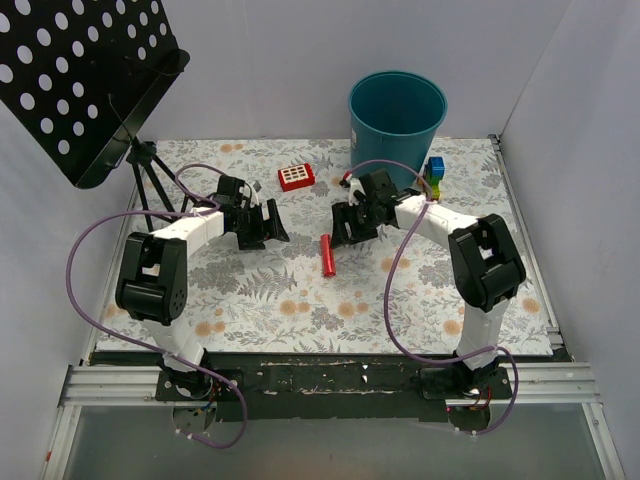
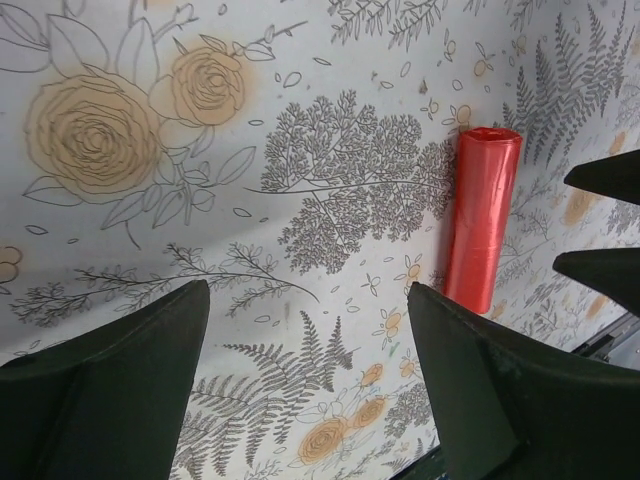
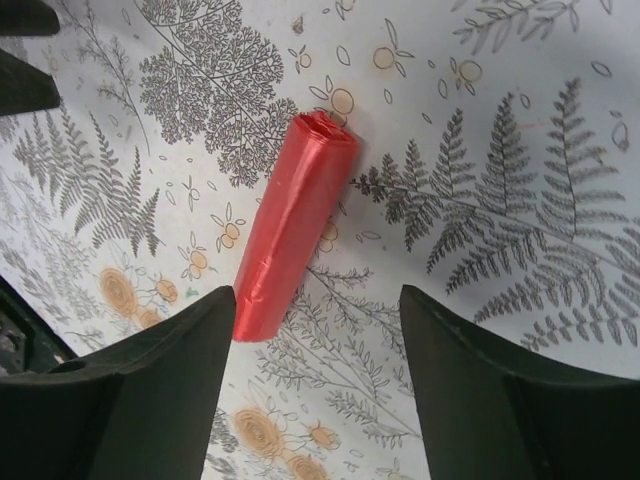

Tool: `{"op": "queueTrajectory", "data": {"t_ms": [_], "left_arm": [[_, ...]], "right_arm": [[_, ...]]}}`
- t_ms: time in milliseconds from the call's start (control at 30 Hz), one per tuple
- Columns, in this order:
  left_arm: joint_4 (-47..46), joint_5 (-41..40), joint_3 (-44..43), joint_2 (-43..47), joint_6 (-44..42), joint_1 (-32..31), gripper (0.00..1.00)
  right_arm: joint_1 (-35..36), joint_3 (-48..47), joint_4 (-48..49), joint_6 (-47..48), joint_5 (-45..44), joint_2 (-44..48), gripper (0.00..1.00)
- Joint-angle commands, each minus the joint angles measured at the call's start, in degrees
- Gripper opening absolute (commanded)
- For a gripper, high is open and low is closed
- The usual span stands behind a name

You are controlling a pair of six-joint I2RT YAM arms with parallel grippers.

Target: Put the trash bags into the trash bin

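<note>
The trash bags are a tight glossy red roll (image 1: 327,254) lying flat on the floral tablecloth, between the two grippers and a little nearer than them. The teal trash bin (image 1: 396,110) stands upright at the back, right of centre. My left gripper (image 1: 272,228) is open and empty, left of the roll; in its wrist view the roll (image 2: 482,215) lies beyond the right finger (image 2: 470,390). My right gripper (image 1: 347,227) is open and empty just above the roll; in its wrist view the roll (image 3: 295,225) ends by the left fingertip (image 3: 205,330), mostly outside the gap.
A small red block with a white grid (image 1: 296,177) lies behind the grippers. Stacked coloured blocks (image 1: 434,175) stand by the bin's base. A black perforated stand (image 1: 80,70) on a tripod overhangs the back left. White walls close in the table.
</note>
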State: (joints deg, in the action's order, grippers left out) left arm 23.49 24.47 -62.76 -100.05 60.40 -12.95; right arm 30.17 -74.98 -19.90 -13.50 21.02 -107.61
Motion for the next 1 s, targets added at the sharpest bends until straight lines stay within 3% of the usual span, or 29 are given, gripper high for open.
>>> {"op": "queueTrajectory", "data": {"t_ms": [0,267,500,533,733,833,967], "left_arm": [[0.2,-1.6,-1.5,3.5,-1.0,0.5,0.80],[-0.3,-3.6,1.9,7.7,-1.8,0.6,0.81],[-2.3,2.1,3.7,7.3,-1.3,0.6,0.81],[-3.1,3.8,3.9,6.9,-1.0,0.5,0.81],[-7.7,11.6,2.4,1.5,2.8,0.6,0.79],[-7.1,10.8,-0.1,-0.2,2.4,0.6,0.78],[-6.4,10.2,-2.0,-1.4,1.8,0.5,0.77]], "right_arm": [[1.4,-3.1,0.8,-0.5,1.6,-2.6,0.77],[3.4,-3.7,0.1,-2.3,-1.1,-7.0,0.58],[2.6,-2.8,-0.1,1.6,-4.8,-6.6,0.13],[2.3,-2.0,0.4,2.5,-4.9,-5.7,0.02],[1.0,3.3,1.7,7.0,-3.4,1.1,0.03],[1.0,3.2,2.3,7.7,-1.5,0.9,0.25],[1.1,2.6,3.2,7.6,-2.0,-1.5,0.29]]}}
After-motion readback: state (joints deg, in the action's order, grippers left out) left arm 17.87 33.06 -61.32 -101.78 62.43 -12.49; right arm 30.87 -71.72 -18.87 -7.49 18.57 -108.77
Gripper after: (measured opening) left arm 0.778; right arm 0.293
